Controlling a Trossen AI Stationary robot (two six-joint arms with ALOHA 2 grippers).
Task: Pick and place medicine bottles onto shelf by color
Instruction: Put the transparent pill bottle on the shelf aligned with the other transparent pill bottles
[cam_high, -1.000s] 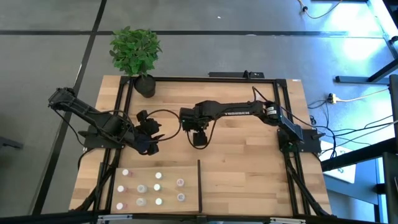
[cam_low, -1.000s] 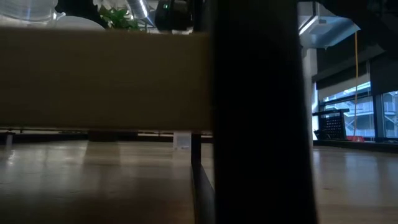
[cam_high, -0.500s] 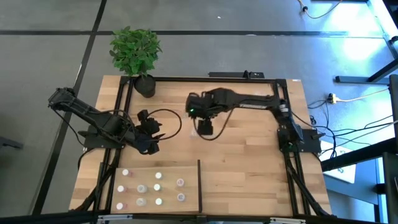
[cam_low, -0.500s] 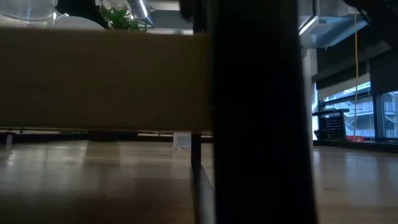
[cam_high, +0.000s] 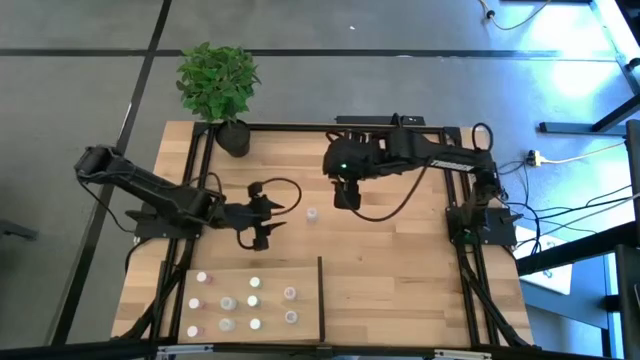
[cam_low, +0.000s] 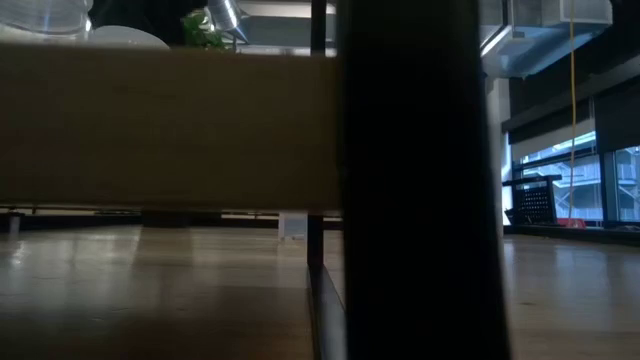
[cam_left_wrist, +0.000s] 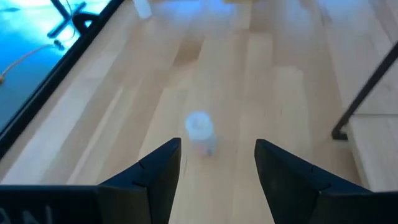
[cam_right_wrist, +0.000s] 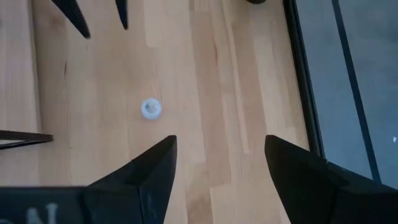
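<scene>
One small whitish medicine bottle (cam_high: 312, 214) stands upright on its base on the bare tabletop, mid-table. My left gripper (cam_high: 274, 222) is open just to its left, fingers pointing at it; in the left wrist view the bottle (cam_left_wrist: 200, 131) stands just beyond the gap between the fingertips, untouched. My right gripper (cam_high: 347, 196) hangs open above the table, to the right and far side of the bottle (cam_right_wrist: 150, 109). Several more bottles (cam_high: 253, 300) stand on the light-wood shelf (cam_high: 270, 280) at the near left.
A potted plant (cam_high: 218, 80) stands in its black pot (cam_high: 233, 138) at the far left corner. Black frame rails (cam_high: 340, 127) run along the table's far edge and sides. The shelf's black divider bar (cam_high: 321, 296) stands at its right edge. Its wall (cam_low: 170, 130) and a dark post (cam_low: 415, 180) block the low view.
My right gripper has risen from mid-table and drawn back toward the far right, staying open; the lone bottle now shows standing where it was. My left gripper has gone right and down toward that bottle and turned, its fingers still apart.
</scene>
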